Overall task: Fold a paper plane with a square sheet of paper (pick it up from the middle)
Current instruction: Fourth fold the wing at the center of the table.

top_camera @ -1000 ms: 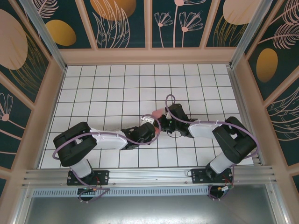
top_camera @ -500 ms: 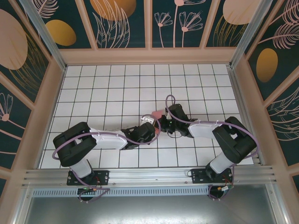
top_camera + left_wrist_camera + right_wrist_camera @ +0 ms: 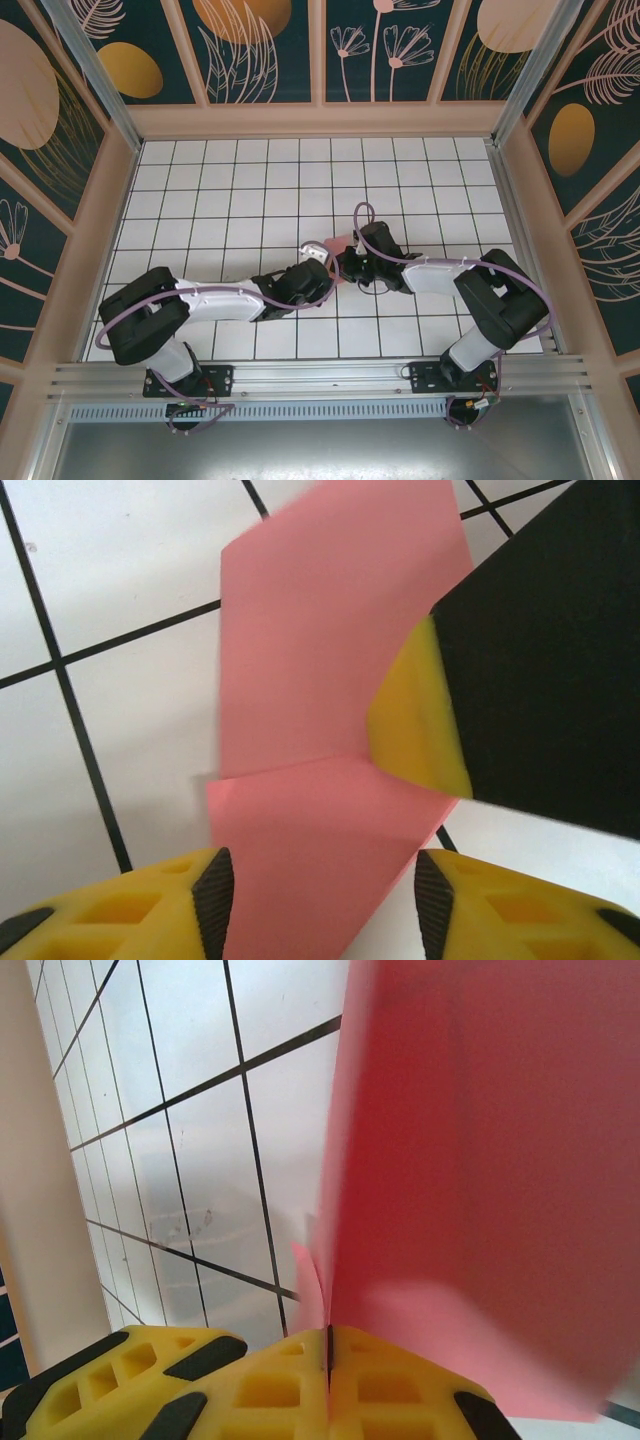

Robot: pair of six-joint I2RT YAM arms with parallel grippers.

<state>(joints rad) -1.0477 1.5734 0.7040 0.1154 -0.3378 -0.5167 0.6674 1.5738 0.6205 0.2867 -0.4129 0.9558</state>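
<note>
The salmon-pink paper (image 3: 320,680) is folded, with a crease line across it and a pointed lower part. My left gripper (image 3: 322,905) is open, its two black-padded fingers on either side of that lower part, just above the tiled floor. In the left wrist view a yellow fingertip (image 3: 415,720) of the right gripper sits on the paper's right edge. My right gripper (image 3: 330,1345) is shut on the paper (image 3: 500,1160), which rises blurred from its closed jaws. From above, both grippers meet at the table's middle, left (image 3: 322,264) and right (image 3: 346,264), with a pink corner (image 3: 335,244) showing behind them.
The white grid-tiled table (image 3: 250,190) is walled by a beige frame (image 3: 320,120) with patterned panels. Purple cables loop along both arms. An aluminium rail (image 3: 320,375) runs across the near edge by the arm bases.
My left arm's elbow has dropped lower and to the left, and its wrist has drawn slightly back. The right arm and the paper have stayed in place.
</note>
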